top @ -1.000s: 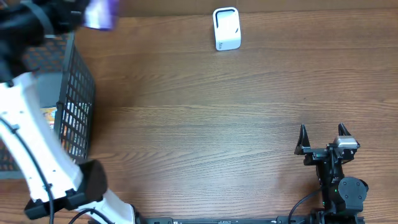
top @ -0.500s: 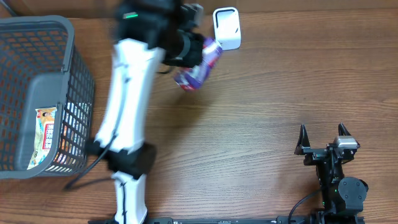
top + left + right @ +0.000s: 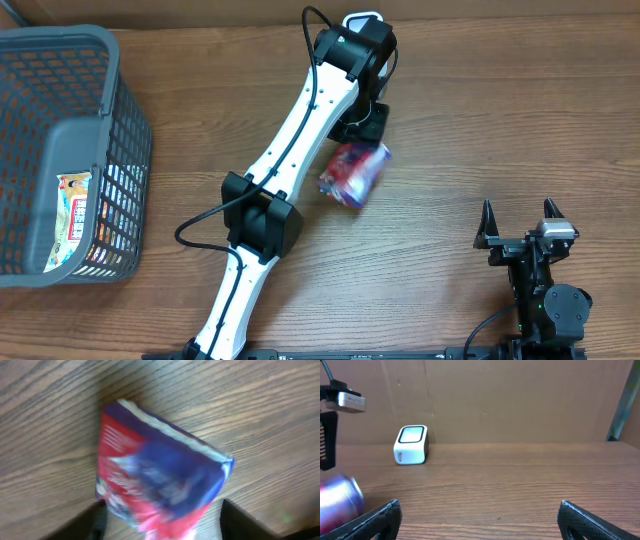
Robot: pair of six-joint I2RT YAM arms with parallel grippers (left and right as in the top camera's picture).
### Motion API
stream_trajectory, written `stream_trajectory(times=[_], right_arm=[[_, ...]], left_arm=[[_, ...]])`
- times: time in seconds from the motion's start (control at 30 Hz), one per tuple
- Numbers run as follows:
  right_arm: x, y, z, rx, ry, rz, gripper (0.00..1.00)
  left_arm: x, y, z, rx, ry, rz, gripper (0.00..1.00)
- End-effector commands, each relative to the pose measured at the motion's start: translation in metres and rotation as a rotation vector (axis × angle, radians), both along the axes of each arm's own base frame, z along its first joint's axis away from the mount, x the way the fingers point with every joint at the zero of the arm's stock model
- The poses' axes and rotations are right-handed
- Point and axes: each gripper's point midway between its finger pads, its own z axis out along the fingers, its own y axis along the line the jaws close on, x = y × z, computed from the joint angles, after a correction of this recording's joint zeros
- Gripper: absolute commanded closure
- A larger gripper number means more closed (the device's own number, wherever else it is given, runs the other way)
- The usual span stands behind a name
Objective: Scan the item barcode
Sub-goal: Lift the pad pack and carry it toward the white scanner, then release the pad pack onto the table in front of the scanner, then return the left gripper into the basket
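Left gripper (image 3: 160, 515) stood wide, blurred packet (image 3: 160, 475) between fingers (image 3: 85, 527) | basket (image 3: 100, 125) seen overhead only | right gripper (image 3: 480, 520) gaped empty | scanner (image 3: 411, 445) whole from right wrist, mostly behind arm (image 3: 310, 110) overhead

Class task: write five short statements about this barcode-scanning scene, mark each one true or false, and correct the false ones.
1. The right gripper has its jaws open and holds nothing. True.
2. The basket is empty. False: a printed packet lies inside it.
3. The white scanner stands upright on the table. True.
4. The purple and red packet is in the basket. False: it is out over the table, well right of the basket.
5. The right gripper touches the white scanner. False: the two are far apart.
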Motion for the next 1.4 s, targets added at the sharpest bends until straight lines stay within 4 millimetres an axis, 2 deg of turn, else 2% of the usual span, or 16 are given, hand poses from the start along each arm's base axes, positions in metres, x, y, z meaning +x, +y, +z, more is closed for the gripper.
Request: stream_trajectory(times=[0.0, 0.13, 0.2, 0.37, 0.47, 0.5, 0.6, 0.63, 0.7, 0.8, 0.9, 1.07, 1.23, 1.3, 1.37], right_arm=[[0.000, -0.001, -0.001, 0.002, -0.005, -0.007, 0.00], [0.000, -0.001, -0.001, 0.002, -0.005, -0.007, 0.00], [0.000, -0.001, -0.001, 0.002, -0.005, -0.007, 0.00], [0.000, -0.001, -0.001, 0.002, -0.005, -0.007, 0.00], [0.000, -0.001, -0.001, 0.002, -0.005, -0.007, 0.00], [0.000, -0.001, -0.001, 0.002, -0.005, -0.007, 0.00], [0.000, -0.001, -0.001, 0.002, -0.005, -0.007, 0.00], [0.000, -0.001, -0.001, 0.002, -0.005, -0.007, 0.00], [0.000, -0.001, -0.001, 0.002, -0.005, -0.007, 0.00], [0.000, -0.001, -0.001, 0.002, -0.005, -0.007, 0.00], [0.000, -0.001, -0.001, 0.002, -0.005, -0.007, 0.00], [0.000, -0.001, -0.001, 0.002, -0.005, -0.007, 0.00], [0.000, -0.001, -0.001, 0.002, -0.006, -0.007, 0.00], [0.000, -0.001, -0.001, 0.002, -0.005, -0.007, 0.00], [0.000, -0.001, -0.001, 0.002, -0.005, -0.007, 0.00]], left_arm=[[0.000, 0.003, 0.041, -0.061, -0.077, 0.019, 0.25], [0.002, 0.016, 0.080, -0.102, -0.160, 0.044, 0.26], [0.005, 0.027, 0.106, -0.135, -0.222, 0.065, 0.27], [0.007, 0.072, 0.194, -0.234, -0.448, 0.155, 0.29], [0.000, 0.120, 0.251, -0.258, -0.619, 0.249, 0.28], [-0.004, 0.144, 0.270, -0.243, -0.688, 0.302, 0.26], [-0.018, 0.204, 0.306, -0.191, -0.816, 0.445, 0.05], [-0.026, 0.227, 0.316, -0.169, -0.852, 0.506, 0.01], [-0.044, 0.278, 0.331, -0.099, -0.914, 0.649, 0.00], [-0.068, 0.337, 0.335, -0.018, -0.932, 0.845, 0.00], [-0.090, 0.392, 0.324, 0.059, -0.890, 1.034, 0.00], [-0.110, 0.456, 0.300, 0.113, -0.812, 1.292, 0.01], [-0.110, 0.501, 0.263, 0.156, -0.687, 1.398, 0.00], [-0.103, 0.514, 0.245, 0.156, -0.632, 1.405, 0.03], [-0.089, 0.518, 0.226, 0.117, -0.576, 1.337, 0.03]])
